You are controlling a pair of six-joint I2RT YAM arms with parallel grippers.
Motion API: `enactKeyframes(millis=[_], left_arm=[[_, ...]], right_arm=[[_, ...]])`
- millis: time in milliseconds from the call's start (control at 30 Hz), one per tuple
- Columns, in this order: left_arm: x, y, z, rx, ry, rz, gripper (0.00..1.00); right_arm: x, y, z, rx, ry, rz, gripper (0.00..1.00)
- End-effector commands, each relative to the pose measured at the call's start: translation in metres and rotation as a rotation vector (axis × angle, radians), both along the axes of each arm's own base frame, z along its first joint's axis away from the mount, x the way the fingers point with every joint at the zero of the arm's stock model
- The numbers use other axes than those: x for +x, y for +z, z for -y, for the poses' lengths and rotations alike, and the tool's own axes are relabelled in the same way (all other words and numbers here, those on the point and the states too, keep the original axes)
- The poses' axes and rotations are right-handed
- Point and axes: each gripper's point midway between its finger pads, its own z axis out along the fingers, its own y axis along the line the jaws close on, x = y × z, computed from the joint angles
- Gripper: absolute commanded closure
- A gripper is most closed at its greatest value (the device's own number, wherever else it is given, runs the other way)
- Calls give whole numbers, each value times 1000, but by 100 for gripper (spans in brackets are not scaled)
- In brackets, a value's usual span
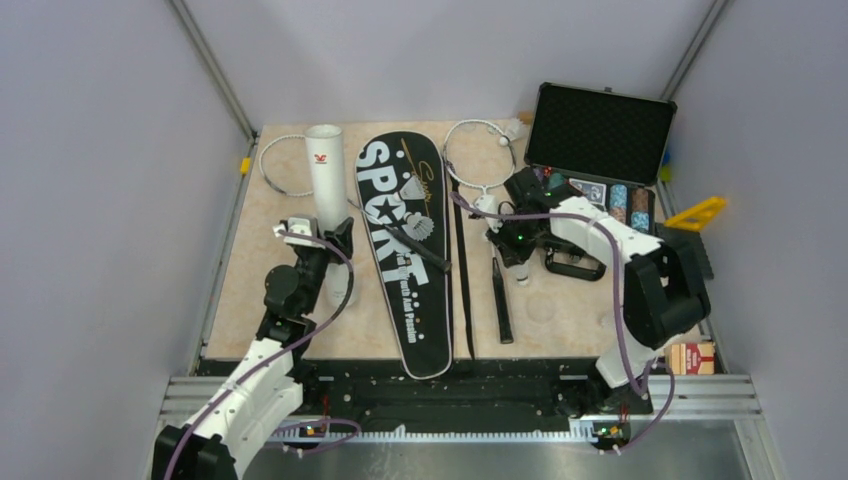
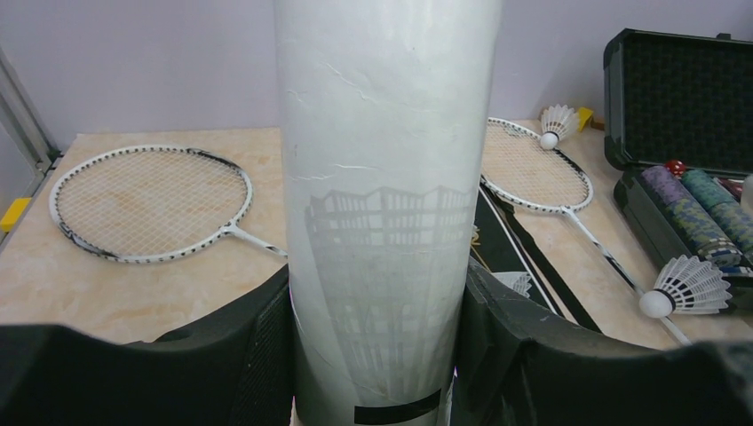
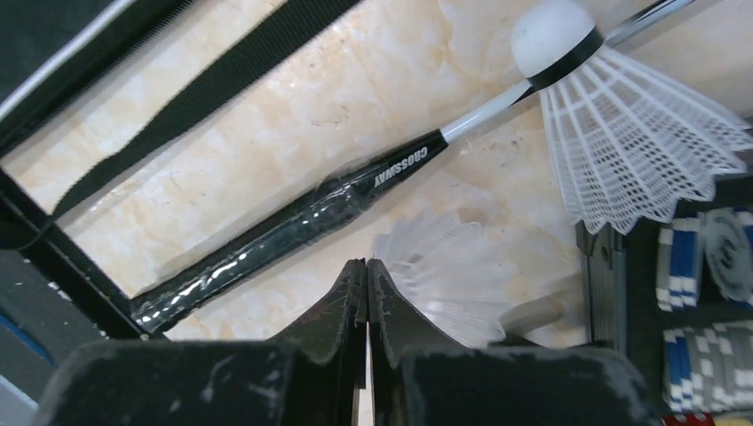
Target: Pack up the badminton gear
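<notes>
The white tube [image 2: 382,177] stands between my left gripper's [image 2: 377,297] black fingers [image 2: 253,346], which are shut on its sides; from above the tube [image 1: 325,170] lies left of the black SPORT bag [image 1: 405,250]. One racket head [image 2: 151,204] lies left of the tube, the other [image 2: 533,169] right of the bag. My right gripper [image 3: 366,266] hangs over the second racket's black handle [image 3: 293,226], fingertips pressed together. A blurred shuttlecock [image 3: 444,275] lies against its right finger. A second shuttlecock [image 3: 622,124] rests on the racket shaft, a third [image 2: 558,124] by the far racket head.
An open black case [image 1: 600,130] of poker chips [image 3: 701,266] stands at the back right, close to my right gripper [image 1: 515,255]. The bag's black strap [image 3: 204,98] runs along the tabletop beside the handle. A yellow triangle [image 1: 697,212] and a small box [image 1: 690,357] sit at the right edge.
</notes>
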Motion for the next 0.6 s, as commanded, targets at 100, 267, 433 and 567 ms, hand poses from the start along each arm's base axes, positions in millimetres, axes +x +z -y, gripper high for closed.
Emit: enactKeyframes(millis=[100, 267, 433, 567], left_arm=[[-16, 38, 34, 34, -204, 133, 74], [-35, 32, 67, 118, -421, 155, 73], [-51, 22, 93, 192, -611, 144, 73], [-68, 14, 109, 257, -758, 152, 73]], right_arm=[[9, 126, -24, 296, 0, 332, 100], [11, 243, -34, 606, -73, 717, 100], [-50, 359, -45, 1120, 63, 1017, 100], [-93, 405, -51, 1342, 158, 955, 100]])
